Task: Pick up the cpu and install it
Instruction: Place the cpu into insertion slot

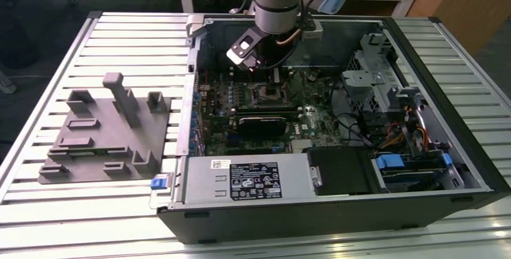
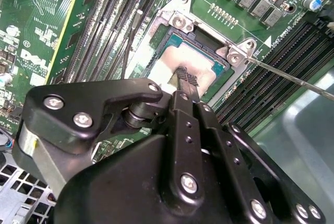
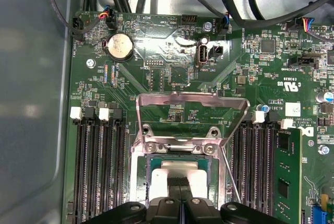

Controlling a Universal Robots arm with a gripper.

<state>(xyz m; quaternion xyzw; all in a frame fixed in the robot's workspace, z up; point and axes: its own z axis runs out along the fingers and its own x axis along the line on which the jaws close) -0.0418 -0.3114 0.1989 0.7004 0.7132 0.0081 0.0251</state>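
Jaws together: in the first wrist view the two fingertips (image 3: 174,181) lie side by side with only a seam between them, clamped on nothing. The tips sit over the middle of the cpu (image 3: 199,178); touching it or just above it, cannot tell. In the second wrist view, seen from the side, a ribbed tip is low over the cpu's pale metal top.

Cpu lies flat inside the socket (image 3: 148,169), square to it, with the socket's dark edge showing around it.

Hold-down frame (image 3: 190,97) of the socket is swung open and lies beyond the socket on the side away from the jaws. Thin lever rod (image 2: 292,78) slants out from one socket corner.

Memory slots (image 3: 99,166), long black rows, flank the socket on two sides. A green memory stick (image 3: 284,182) stands past the slots on one side. Coin battery (image 3: 119,45) sits beyond the open frame, well apart from the socket.

Exterior view: arm (image 1: 278,2) comes down into the open computer case (image 1: 335,217), over the socket. Black block (image 1: 259,124) lies farther off from the socket, on its near side, with memory slots between. Gray tray (image 1: 100,132) is well apart from the socket, outside the case toward the exterior view's left, on the slatted bench (image 1: 119,37).
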